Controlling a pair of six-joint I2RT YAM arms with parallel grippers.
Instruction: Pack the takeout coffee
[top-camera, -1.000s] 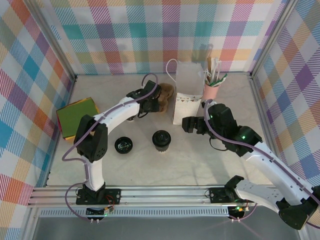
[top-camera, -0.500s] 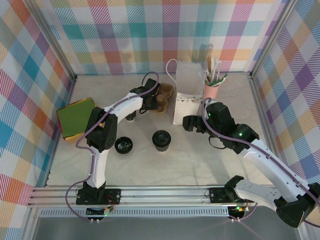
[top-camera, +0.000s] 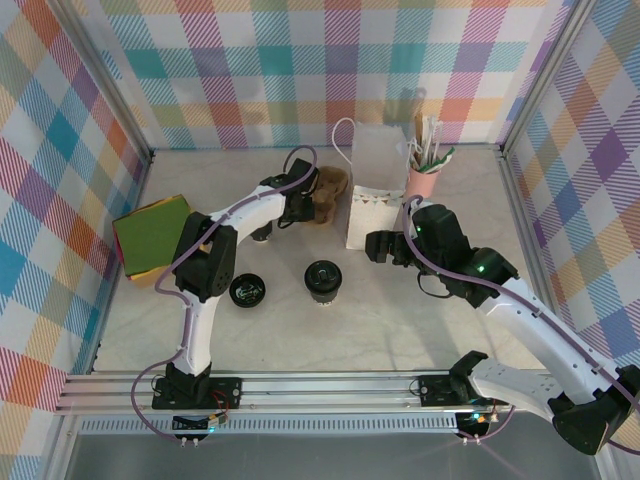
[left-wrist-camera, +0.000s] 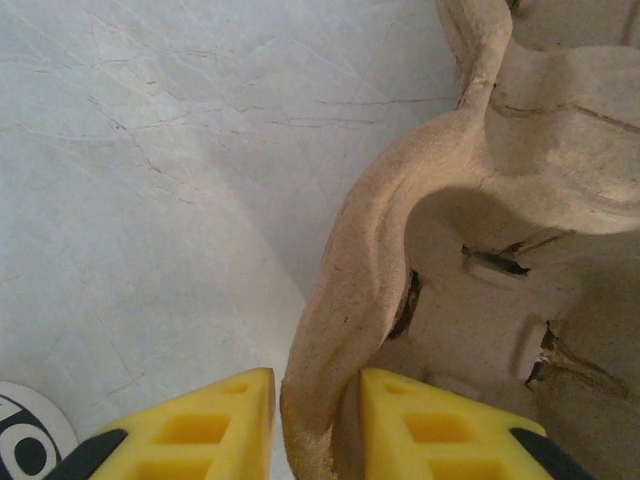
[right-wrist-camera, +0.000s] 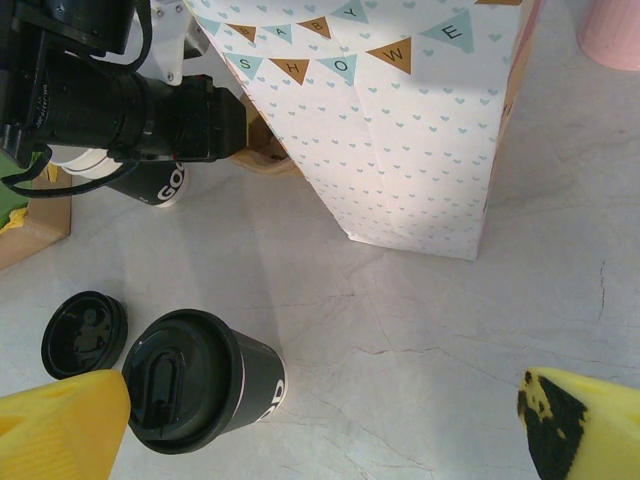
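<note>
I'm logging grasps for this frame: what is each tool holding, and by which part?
The left tool pinches the brown pulp cup carrier by its curved outer rim. The right tool is open, holding nothing.

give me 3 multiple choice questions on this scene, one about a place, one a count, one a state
1. Where is the small dark cup with the round black plastic lid? A) on the table, outside the white paper bag B) inside the bag C) on the floor
2. How many loose flat black lids lie there? A) none B) one C) three
3. The left gripper is A) open B) shut on the brown pulp cup carrier's rim C) shut on the cup
A, it stands on bare tabletop; B, one lid beside the cup; B, its fingers pinch the rim.
</note>
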